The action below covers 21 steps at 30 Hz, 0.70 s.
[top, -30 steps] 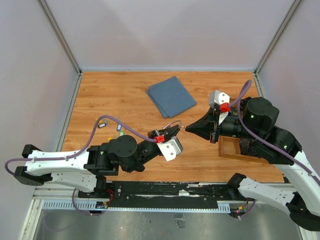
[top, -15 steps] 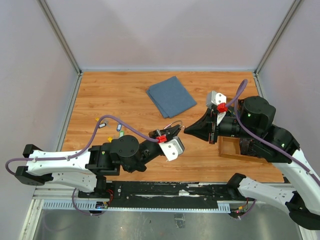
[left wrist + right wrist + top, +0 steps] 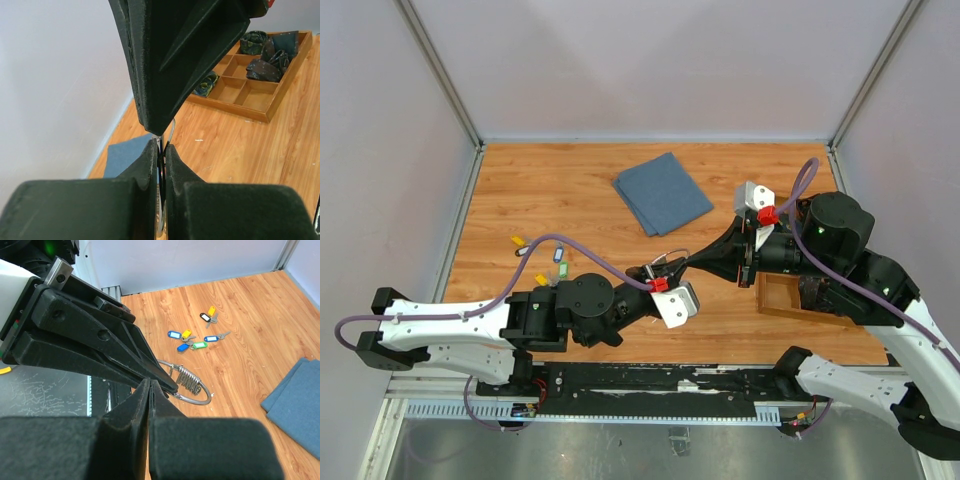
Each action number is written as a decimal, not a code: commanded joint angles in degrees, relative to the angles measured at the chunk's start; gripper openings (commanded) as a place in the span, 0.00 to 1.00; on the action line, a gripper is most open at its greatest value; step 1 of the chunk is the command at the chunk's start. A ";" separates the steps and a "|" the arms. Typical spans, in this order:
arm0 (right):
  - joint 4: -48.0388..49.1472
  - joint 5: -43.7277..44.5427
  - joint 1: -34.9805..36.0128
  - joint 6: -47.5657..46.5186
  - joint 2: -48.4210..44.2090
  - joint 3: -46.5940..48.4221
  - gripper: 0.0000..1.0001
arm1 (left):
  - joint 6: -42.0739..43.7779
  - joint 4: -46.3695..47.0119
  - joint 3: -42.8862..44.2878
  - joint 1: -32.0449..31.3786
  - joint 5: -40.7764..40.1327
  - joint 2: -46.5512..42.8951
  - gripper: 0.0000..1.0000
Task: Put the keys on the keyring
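The keyring (image 3: 189,381) hangs in the air over the middle of the worktop (image 3: 570,190), pinched in my left end effector (image 3: 161,150). My right end effector (image 3: 149,385) is pressed together, its tip right at the ring. I cannot tell if it holds anything. The keys (image 3: 192,339) lie in a bunch on the brown wood, well apart from the ring. A folded blue cloth (image 3: 662,192) and a wooden tray (image 3: 785,296) lie there too. Pale walls stand all around. A second ago there was a small gap between the two tips; now they meet.
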 commanded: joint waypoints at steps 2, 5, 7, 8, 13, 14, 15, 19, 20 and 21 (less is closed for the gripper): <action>0.37 -0.80 0.64 -0.17 -0.46 1.26 0.01 | -0.16 2.88 0.95 0.33 -1.34 -0.84 0.01; -1.27 0.08 0.64 -1.69 -0.56 1.41 0.00 | -0.28 3.35 0.78 0.32 -1.64 -1.49 0.01; -1.87 0.68 0.64 -2.77 -0.83 1.38 0.02 | -0.34 3.34 0.84 0.34 -1.79 -1.72 0.00; -2.02 0.74 0.63 -3.41 -1.08 1.31 0.07 | -0.49 3.34 0.75 0.34 -1.82 -1.82 0.00; -2.17 2.02 0.62 -7.53 -3.32 0.73 0.28 | -1.27 2.69 0.78 0.33 -1.53 -2.16 0.00; -1.60 2.81 0.63 -8.39 -4.02 -0.07 0.31 | -1.51 2.58 0.82 0.38 -1.31 -2.32 0.00; -0.35 3.70 0.61 -9.39 -4.74 -0.96 0.34 | -1.61 2.36 0.80 0.38 -1.07 -2.35 0.00; 5.58 4.91 0.64 -15.00 -8.67 -6.71 0.40 | -2.24 1.06 1.45 0.32 0.48 -2.32 0.00; 7.06 4.34 0.63 -18.15 -9.48 -8.35 0.40 | -2.39 0.75 1.61 0.38 0.83 -2.23 0.01; 8.31 2.68 0.60 -21.36 -10.46 -9.70 0.41 | -2.53 0.30 1.83 0.39 1.27 -2.14 0.01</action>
